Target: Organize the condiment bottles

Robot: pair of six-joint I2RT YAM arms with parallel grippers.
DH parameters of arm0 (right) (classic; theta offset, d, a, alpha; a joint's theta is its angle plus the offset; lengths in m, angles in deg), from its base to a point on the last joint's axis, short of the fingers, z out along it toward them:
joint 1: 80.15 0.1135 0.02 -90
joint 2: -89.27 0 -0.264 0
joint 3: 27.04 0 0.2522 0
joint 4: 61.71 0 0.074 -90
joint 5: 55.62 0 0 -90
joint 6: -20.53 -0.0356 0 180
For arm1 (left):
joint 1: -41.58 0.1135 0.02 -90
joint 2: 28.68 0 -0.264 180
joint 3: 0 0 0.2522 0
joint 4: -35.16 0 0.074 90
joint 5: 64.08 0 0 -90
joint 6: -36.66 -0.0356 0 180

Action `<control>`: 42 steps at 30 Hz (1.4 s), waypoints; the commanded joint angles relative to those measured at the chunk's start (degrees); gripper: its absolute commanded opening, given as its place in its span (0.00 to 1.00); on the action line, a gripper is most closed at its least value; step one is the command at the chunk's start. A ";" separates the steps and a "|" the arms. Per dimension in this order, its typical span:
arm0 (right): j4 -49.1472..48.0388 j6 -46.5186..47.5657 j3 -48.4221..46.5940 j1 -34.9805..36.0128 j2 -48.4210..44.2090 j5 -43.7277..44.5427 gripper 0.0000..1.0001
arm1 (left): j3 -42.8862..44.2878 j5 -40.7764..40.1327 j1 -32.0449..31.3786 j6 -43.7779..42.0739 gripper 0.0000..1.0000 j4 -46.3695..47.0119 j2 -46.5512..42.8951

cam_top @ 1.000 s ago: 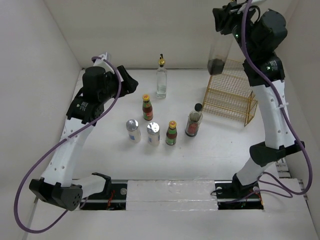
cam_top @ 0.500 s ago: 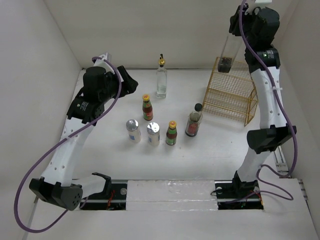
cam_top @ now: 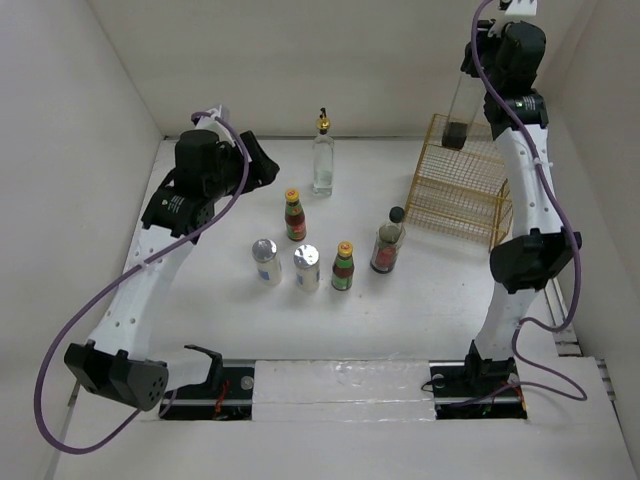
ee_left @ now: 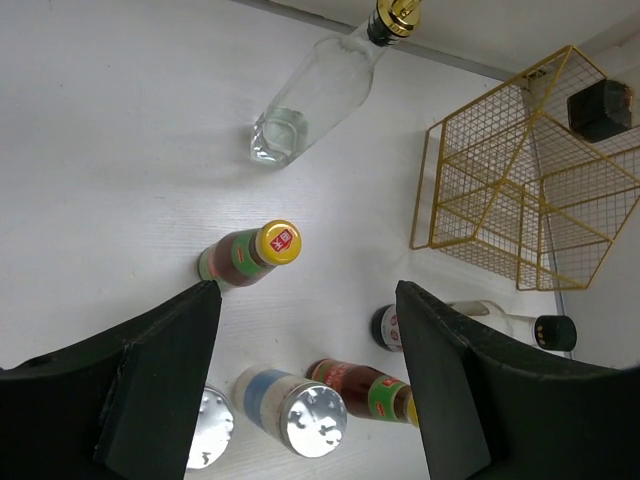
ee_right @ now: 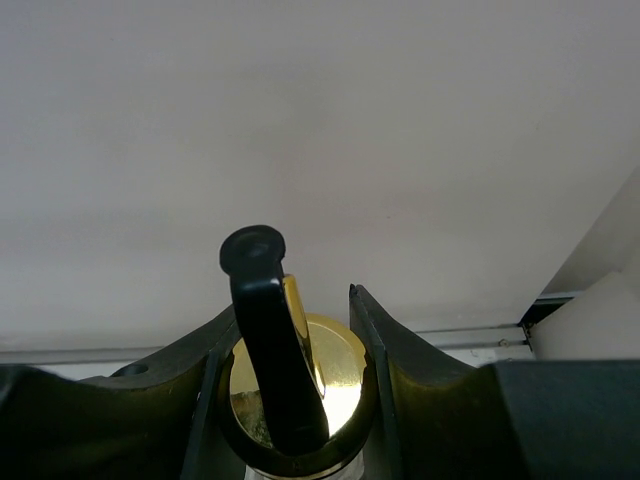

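Grips one clear glass bottle [cam_top: 457,108] in the right claw [ee_right: 295,330], fingers [ee_right: 395,385] pressed to either side of its gold pourer [ee_right: 335,372], with the black spout [ee_right: 262,340] curving up between them. Hangs it upright over the back upper tier of the yellow wire basket [cam_top: 455,200], a dark pool of liquid at its foot; cannot tell whether glass touches wire.

Holds the left claw [ee_left: 305,295] spread wide and empty, in the air well left of the basket.

On the worktop [cam_top: 420,320] left of the basket, all upright and apart:
- nearest its front corner, the black-knobbed jar [cam_top: 388,246], reddish at the base
- farthest back, the second glass bottle [cam_top: 323,165], gold-topped, with clear liquid
- a yellow-capped red-green sauce bottle [cam_top: 294,216]
- nearer the front, its twin [cam_top: 343,267]
- left of that, a silver-topped white shaker [cam_top: 306,268], then the other shaker [cam_top: 266,261]
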 commanded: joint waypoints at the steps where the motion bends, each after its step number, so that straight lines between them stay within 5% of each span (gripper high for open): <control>1: -9.97 -0.54 -3.58 -0.52 -1.35 1.49 0.00 | 2.64 1.12 -0.11 -0.68 0.67 1.56 0.21; 15: -14.28 -1.77 -5.60 -1.57 2.60 2.11 0.00 | 3.78 1.12 -0.11 -0.68 0.68 2.09 3.45; 33: -19.90 -4.14 22.08 0.10 -3.64 3.60 0.01 | 3.69 2.34 -0.11 -1.30 0.69 3.14 4.51; 40: -19.90 -5.20 27.62 0.10 -4.69 2.90 0.20 | 2.64 2.88 -0.11 -1.30 0.69 3.14 3.99; 42: -19.90 -6.60 29.47 0.10 -5.74 2.90 0.40 | 2.64 3.40 -0.11 -1.30 0.69 3.14 3.99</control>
